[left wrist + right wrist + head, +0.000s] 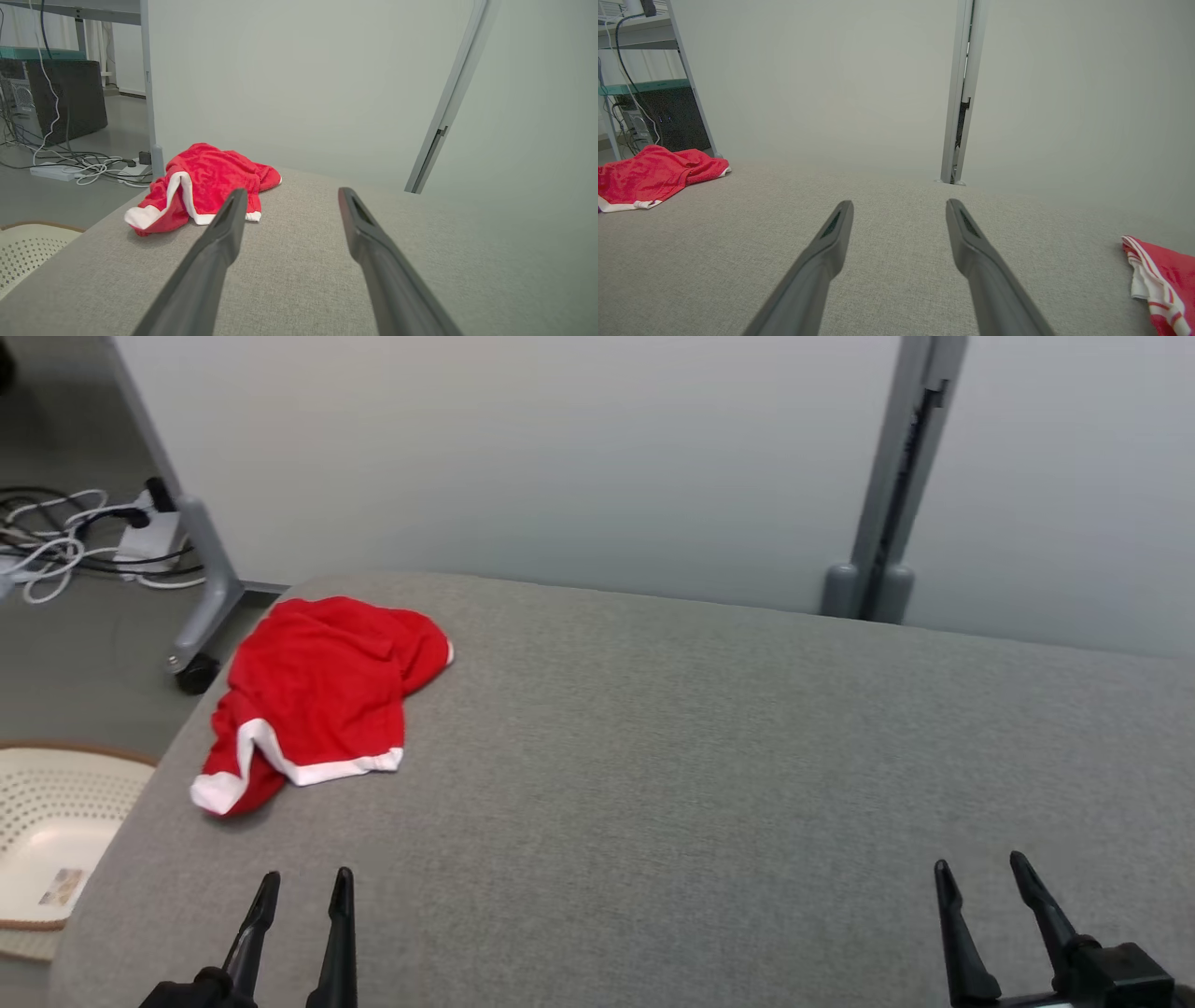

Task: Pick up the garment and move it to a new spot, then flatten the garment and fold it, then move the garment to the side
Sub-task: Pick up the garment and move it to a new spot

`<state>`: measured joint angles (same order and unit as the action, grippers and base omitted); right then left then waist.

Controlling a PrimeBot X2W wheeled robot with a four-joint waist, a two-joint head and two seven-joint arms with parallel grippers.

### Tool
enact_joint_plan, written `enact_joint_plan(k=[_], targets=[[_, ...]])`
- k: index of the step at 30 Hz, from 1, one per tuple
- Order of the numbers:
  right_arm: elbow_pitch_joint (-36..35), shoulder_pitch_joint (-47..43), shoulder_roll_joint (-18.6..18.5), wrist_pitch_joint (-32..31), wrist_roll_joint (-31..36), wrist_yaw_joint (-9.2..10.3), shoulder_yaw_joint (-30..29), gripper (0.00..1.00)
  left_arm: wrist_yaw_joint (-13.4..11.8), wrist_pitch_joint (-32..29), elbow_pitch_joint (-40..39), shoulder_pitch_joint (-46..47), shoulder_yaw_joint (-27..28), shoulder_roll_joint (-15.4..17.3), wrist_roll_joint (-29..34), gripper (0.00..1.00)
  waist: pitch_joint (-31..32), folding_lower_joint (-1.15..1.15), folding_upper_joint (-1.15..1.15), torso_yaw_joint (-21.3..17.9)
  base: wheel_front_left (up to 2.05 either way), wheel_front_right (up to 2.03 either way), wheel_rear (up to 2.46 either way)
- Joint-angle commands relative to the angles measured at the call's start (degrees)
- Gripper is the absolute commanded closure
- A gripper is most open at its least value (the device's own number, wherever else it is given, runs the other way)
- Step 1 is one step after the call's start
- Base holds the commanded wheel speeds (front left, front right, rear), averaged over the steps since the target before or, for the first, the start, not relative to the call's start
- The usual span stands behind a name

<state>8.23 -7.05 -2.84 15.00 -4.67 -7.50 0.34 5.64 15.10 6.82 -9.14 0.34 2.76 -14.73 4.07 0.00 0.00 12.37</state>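
Head looks down; wrists low, level; all share garment [317, 695].

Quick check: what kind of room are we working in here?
Probably a lab or office test bay, not a home: wheeled partition panels behind the grey fabric-covered table, a power strip with loose cables on the floor, and a computer tower under a desk.

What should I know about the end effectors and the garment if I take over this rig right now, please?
Left end effector: open, empty, nearest the garment but short of it.
Right end effector: open, empty, above bare grey surface.
Garment: red with white trim, crumpled near the surface's far left corner.
Second red-and-white cloth lies off to the right, seen from the right wrist.
Done: nothing yet. Left: pick up, move, flatten, fold, set aside.
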Motion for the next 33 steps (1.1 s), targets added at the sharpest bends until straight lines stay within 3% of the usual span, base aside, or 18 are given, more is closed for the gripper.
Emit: enact_joint_plan(k=[1,8,15,18,21,28,33], targets=[[-0.20,0.17,-0.16,0.26,-0.46,0.01,0.66,0.00,-0.32,0.08,-0.29,-0.66,0.48,0.25,-0.17,0.00,1.04,0.00,0.00,6.89,0.00,0.00,0.00],[-0.11,1.25,-0.18,0.26,-1.27,0.01,2.85,0.00,-1.17,0.05,-1.93,-2.55,1.27,0.22,-0.23,0.00,1.17,0.00,0.00,13.13,0.00,0.00,0.00],[0.02,0.82,-0.22,0.26,-0.85,0.01,3.51,0.00,-1.71,0.05,-3.63,-1.91,1.57,0.21,-1.54,0.00,-1.45,0.00,0.00,13.96,0.00,0.00,0.00],[-0.96,2.86,-0.29,0.26,1.10,0.01,3.23,0.00,-1.23,0.05,-3.70,1.24,0.84,0.20,-3.20,0.00,-7.01,0.00,0.00,12.70,0.00,0.00,0.00],[-2.25,6.10,-2.81,0.26,2.63,0.01,3.08,0.00,-0.93,0.05,-2.56,7.35,0.45,0.22,-4.89,0.00,-15.06,0.00,0.00,10.98,0.00,0.00,0.00],[-4.53,11.04,-8.32,0.20,2.95,0.01,2.94,0.00,-0.25,-0.08,11.64,26.66,2.01,1.81,-6.24,0.00,-27.58,0.00,0.00,7.18,0.00,0.00,0.00],[-5.98,12.94,-10.64,0.20,2.91,0.01,4.65,0.00,-2.40,-2.08,27.55,41.05,3.97,4.37,-7.23,0.00,-32.57,0.00,0.00,4.36,0.00,0.00,0.00]])
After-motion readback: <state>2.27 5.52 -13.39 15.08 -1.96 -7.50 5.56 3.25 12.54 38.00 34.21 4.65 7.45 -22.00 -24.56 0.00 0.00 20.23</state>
